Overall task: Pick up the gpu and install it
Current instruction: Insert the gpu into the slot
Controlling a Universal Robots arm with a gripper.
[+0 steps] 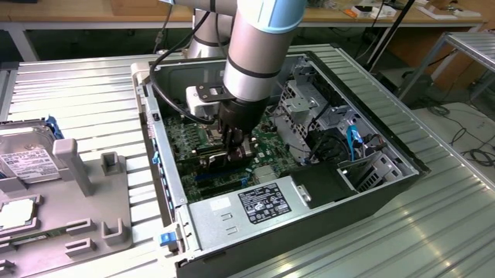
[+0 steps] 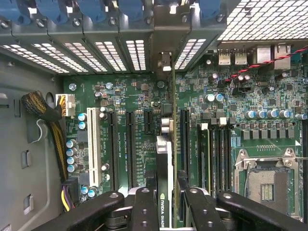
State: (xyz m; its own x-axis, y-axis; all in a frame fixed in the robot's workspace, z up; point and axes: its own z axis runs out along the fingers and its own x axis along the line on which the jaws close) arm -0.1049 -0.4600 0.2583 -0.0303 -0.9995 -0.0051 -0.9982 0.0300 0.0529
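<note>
The gpu (image 2: 164,156) is gripped on edge between the narrowly set jaws of the gripper (image 2: 167,196), inside the computer case (image 1: 363,202). Its long axis is aligned with the motherboard slots (image 2: 130,144) beneath, and its far end is directed toward the rear vents (image 2: 137,53).
</note>
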